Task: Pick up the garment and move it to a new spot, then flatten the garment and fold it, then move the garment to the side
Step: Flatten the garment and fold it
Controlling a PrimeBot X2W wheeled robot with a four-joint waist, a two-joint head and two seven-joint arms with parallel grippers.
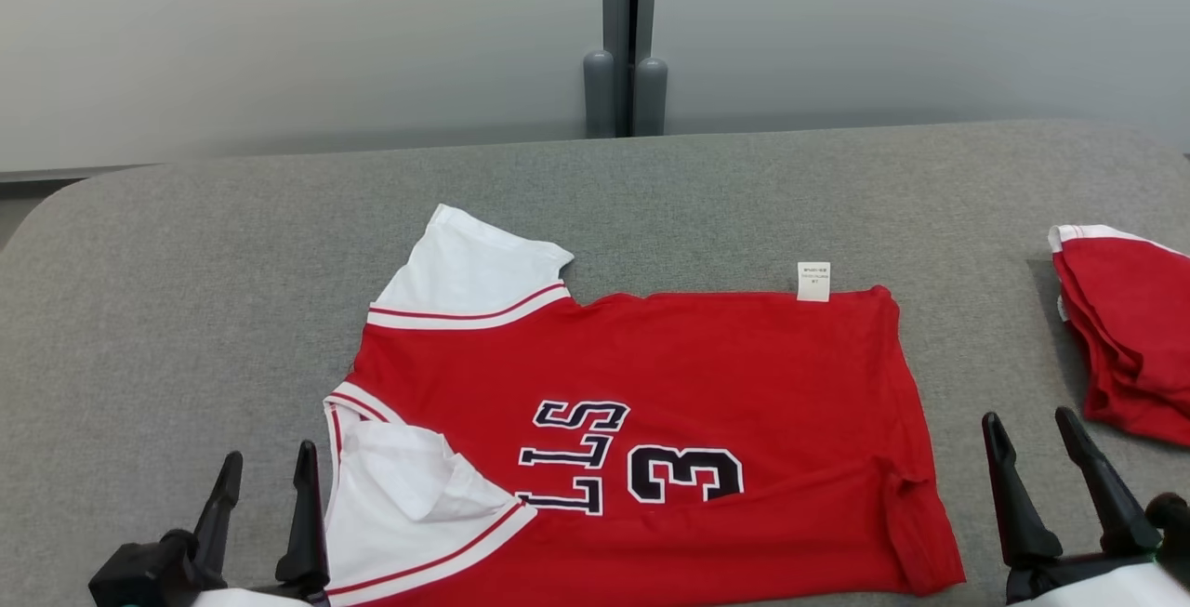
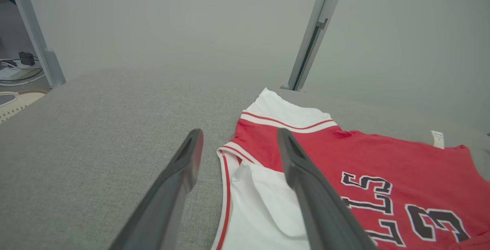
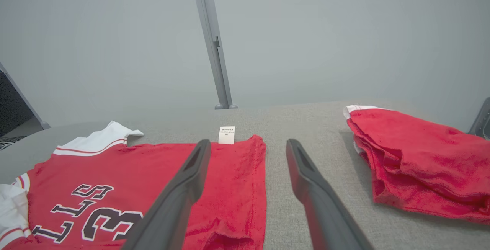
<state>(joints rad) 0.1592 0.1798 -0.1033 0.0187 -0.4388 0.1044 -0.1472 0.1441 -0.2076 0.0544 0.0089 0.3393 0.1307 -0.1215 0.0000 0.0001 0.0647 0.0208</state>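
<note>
The left gripper (image 1: 268,454), open and empty, stood just beside the jersey (image 1: 707,365) at its white sleeve; the right gripper (image 1: 1028,416), likewise open, stood just beside its hem. The jersey lay spread on the grey table (image 1: 186,263). It looked soft and light, best pinched at corners.

The left claw (image 1: 269,454) and the right claw (image 1: 1028,416) look alike. Each has two long, matte dark-grey fingers (image 2: 180,181), broad at the root and tapering to blunt tips, with a shallow recessed slot along the inner face. Black knuckle blocks (image 1: 139,574) carry them, joined to smooth white forearm shells (image 1: 1106,588).
</note>
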